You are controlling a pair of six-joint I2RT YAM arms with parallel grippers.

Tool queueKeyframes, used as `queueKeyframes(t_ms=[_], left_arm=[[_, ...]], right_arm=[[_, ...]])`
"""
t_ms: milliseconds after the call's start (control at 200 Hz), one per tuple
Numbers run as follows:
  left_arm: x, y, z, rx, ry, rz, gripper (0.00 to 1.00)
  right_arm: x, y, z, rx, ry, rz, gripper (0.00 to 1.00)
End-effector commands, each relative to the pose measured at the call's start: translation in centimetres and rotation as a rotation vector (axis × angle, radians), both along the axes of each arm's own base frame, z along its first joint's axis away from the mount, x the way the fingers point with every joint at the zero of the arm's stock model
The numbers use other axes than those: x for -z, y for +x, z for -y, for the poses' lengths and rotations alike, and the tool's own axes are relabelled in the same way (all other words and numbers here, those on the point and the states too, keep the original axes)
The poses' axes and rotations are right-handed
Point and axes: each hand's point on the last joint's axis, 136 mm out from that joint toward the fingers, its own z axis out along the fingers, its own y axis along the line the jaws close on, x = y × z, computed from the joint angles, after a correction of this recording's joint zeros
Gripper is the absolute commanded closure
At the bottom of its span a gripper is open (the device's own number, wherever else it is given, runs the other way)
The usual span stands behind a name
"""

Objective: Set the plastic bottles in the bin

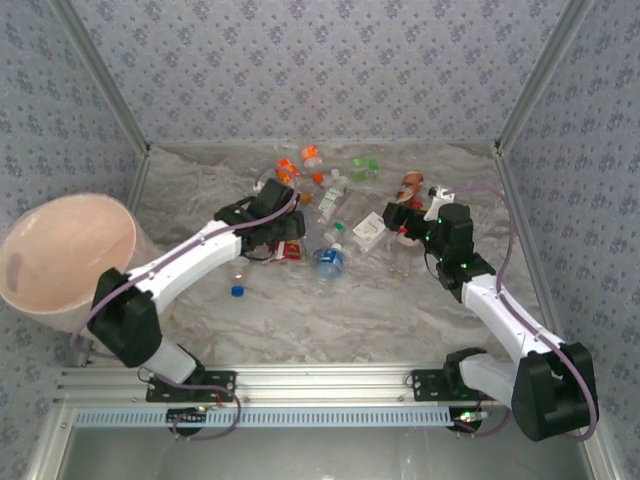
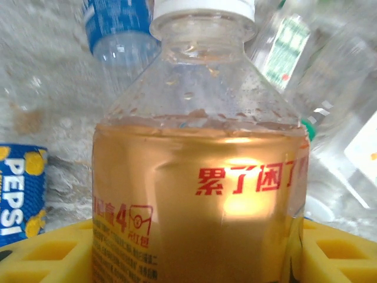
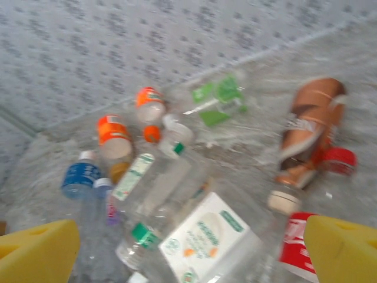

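Left wrist: left gripper point(image 2: 197, 253) is clamped on a gold-label bottle point(image 2: 200, 177). The yellow pads point(image 2: 47, 253) sit against both of its sides. White cap at the top of frame, droplets inside the clear shoulder, red Chinese print on the label. Just beside it on the left lies a blue Pepsi-label bottle point(image 2: 20, 188). A blue-label bottle point(image 2: 118, 29) and a clear bottle with a green-white label point(image 2: 288, 50) lie behind.

Right wrist: right gripper point(image 3: 188, 253) is spread wide and holds nothing, hovering over the heap. Below it lies a clear bottle with a white label point(image 3: 206, 236), with a red label point(image 3: 297, 242) near the right finger. Farther out are two orange-cap bottles point(image 3: 115, 138) point(image 3: 150, 103), a crushed green-label bottle point(image 3: 218, 97) and a brown bottle point(image 3: 306, 130).

Top external: both arms reach into the plastic bottles point(image 1: 335, 200), clustered mid-table toward the back wall. The left gripper point(image 1: 280, 235) is at the cluster's left edge and the right gripper point(image 1: 395, 222) at its right. A clear bottle with a blue cap point(image 1: 237, 291) lies on the marble table point(image 1: 350, 320). The bin point(image 1: 60, 300), pale pink, stands at the left edge, well apart from the bottles.
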Motion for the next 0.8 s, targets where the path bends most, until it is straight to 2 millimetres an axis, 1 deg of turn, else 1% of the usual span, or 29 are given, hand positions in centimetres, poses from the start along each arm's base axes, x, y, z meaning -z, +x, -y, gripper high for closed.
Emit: queueKeyframes(t_ms=[0,65,130,265,280,350,455,545,645,794], left_arm=[[-5.5,0.9,-0.7,0.008,-0.011,0.153,0.42],[-8.1,1.0,-1.5,-0.003,-0.007,0.216,0.43],[-10.6,1.1,-2.7,-0.025,0.024,0.282,0.43],[-16.4,1.4,-6.1,-0.110,0.125,0.455,0.44],[-17.0,1.3,-6.3,-0.110,0.128,0.472,0.44],[-19.9,1.2,-8.3,-0.169,0.186,0.556,0.44],[-23.7,0.5,-10.7,-0.202,0.266,0.658,0.45],[-26.7,-0.7,-13.8,-0.271,0.336,0.714,0.45],[-28.5,-2.2,-17.8,-0.374,0.381,0.728,0.45],[-29.3,-4.8,-23.8,-0.553,0.403,0.717,0.45]], right_arm=[[-3.1,-0.1,-2.3,-0.099,0.005,0.118,0.00],[-3.7,-0.1,-3.2,-0.121,0.004,0.133,0.00],[-4.1,0.0,-3.8,-0.137,0.001,0.145,0.00],[-4.4,0.4,-4.5,-0.144,-0.010,0.159,0.00],[-4.4,0.4,-4.6,-0.145,-0.010,0.160,0.00],[-4.5,0.6,-4.8,-0.145,-0.015,0.164,0.00],[-4.7,0.9,-5.0,-0.142,-0.023,0.166,0.00],[-4.8,0.9,-4.9,-0.135,-0.040,0.166,0.00],[-4.8,0.8,-4.6,-0.117,-0.062,0.161,0.00],[-4.6,1.0,-4.1,-0.083,-0.080,0.157,0.00]])
